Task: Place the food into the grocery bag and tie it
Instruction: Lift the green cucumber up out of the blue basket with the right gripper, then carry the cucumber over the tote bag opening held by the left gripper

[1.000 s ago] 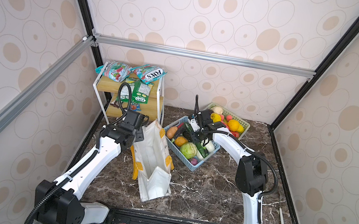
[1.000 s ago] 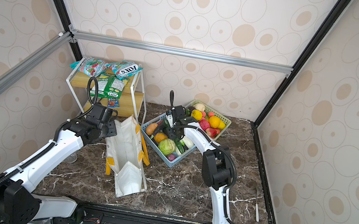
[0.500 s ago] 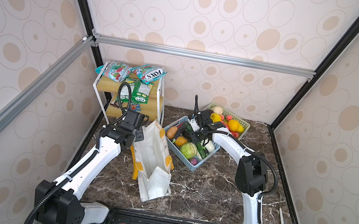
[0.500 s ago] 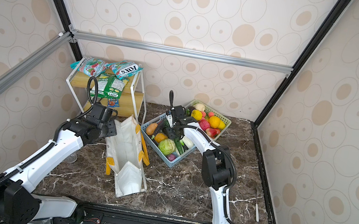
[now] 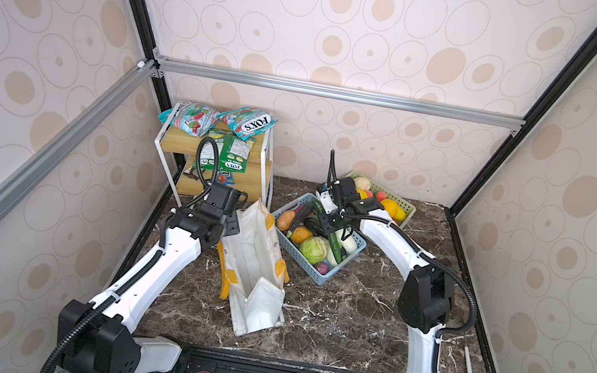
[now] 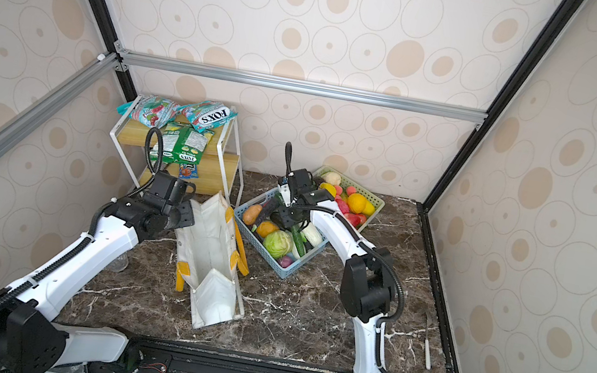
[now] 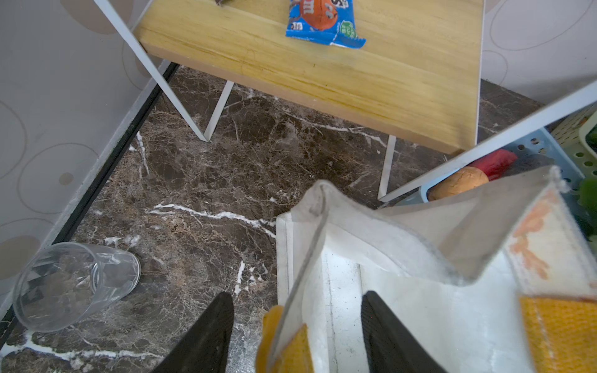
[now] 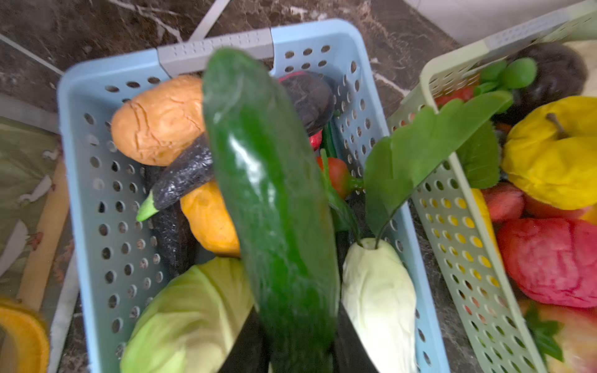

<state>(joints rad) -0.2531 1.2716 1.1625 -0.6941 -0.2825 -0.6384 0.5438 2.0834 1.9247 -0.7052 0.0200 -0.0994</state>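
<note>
- Bare desk (image 5: 348, 321) lay open right of the bag (image 5: 253, 267); a shelf (image 5: 251, 187) crowded behind it.
- Left end effector (image 7: 297, 296) stood released, straddling the bag's rim.
- Right end effector (image 8: 298, 313) grasped a cucumber (image 8: 268, 181) over the blue basket (image 8: 93, 200) of food (image 5: 312, 249) beside the bag.

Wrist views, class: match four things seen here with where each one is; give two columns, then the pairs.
1 cucumber
2 cabbage
3 clear cup
4 blue snack packet

a on the wooden shelf
b on its side on the marble table
c in the blue basket
d in the right gripper

Pairs: 1-d, 2-c, 3-b, 4-a
</note>
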